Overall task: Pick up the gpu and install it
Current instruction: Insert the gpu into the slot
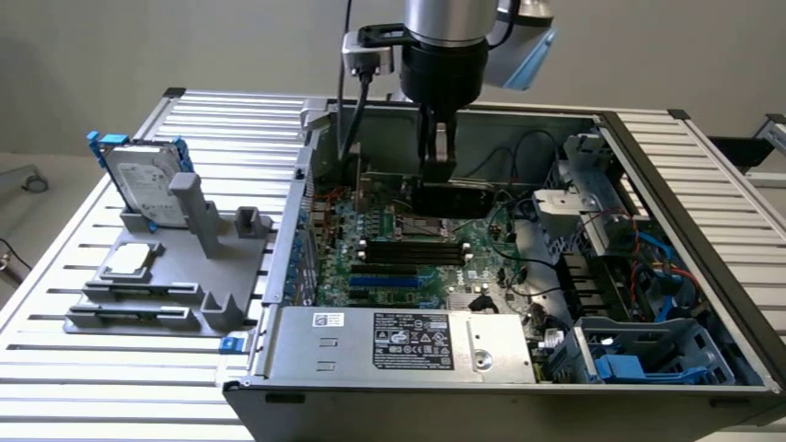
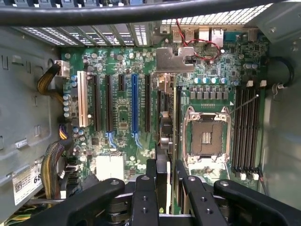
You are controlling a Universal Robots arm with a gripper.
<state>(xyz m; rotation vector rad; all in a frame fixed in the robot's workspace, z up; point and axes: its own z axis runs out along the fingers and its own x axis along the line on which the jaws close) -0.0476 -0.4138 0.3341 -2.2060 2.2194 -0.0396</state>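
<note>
**Over the open case, card held on edge**

On the slatted table (image 1: 74,368) lies an open computer case (image 1: 669,184), and the arm reaches down into its far half. Its gripper (image 1: 439,180) is clenched on the gpu (image 1: 457,198), which hangs on edge just above the motherboard (image 1: 406,276). A power supply (image 1: 411,341) lies along the case's near edge. At the exterior view's left, a hard drive (image 1: 142,184) stands upright on a grey holder (image 1: 147,276).

Seen from the wrist, the fingers (image 2: 151,179) pinch the card near its middle. The card runs between the row of long slots (image 2: 135,108) and the processor socket (image 2: 207,136), with its silver bracket (image 2: 175,60) toward the vented case wall. Whether it touches a slot I cannot tell. Memory slots (image 2: 247,132) lie on the socket's other side, and a red wire (image 2: 202,44) loops close by the bracket.
</note>
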